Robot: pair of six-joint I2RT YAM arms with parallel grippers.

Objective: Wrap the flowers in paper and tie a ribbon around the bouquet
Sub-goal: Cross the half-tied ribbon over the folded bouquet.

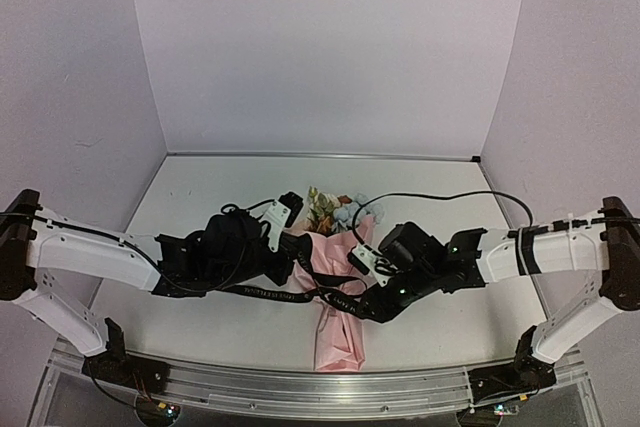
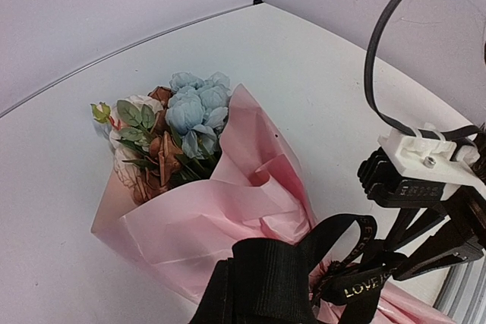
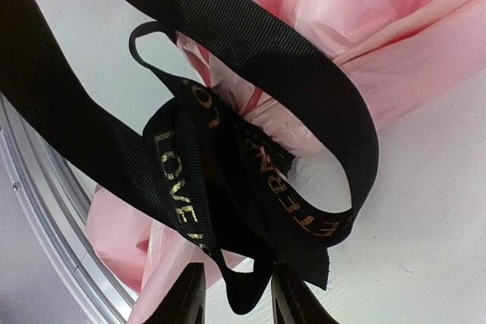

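The wrapping is done. The paper [image 1: 338, 342] is closed into a cone around the flowers [image 2: 190, 108]. The bouquet [image 1: 343, 247] lies in the middle of the surface [image 1: 200, 197], between the two arms, with the blooms toward the far wall.

The ribbon [image 3: 258, 66] goes around the narrow waist of the cone. There it is crossed into a loose knot with open loops. It does not look pulled tight, and I see no bow.

The left gripper [image 1: 290, 265] has its jaws shut, and it seems to pinch one end of the ribbon. The right gripper [image 3: 237, 303] has its jaws partly open; a ribbon tail lies between them but is not squeezed. I judge that only tightening the knot is left.
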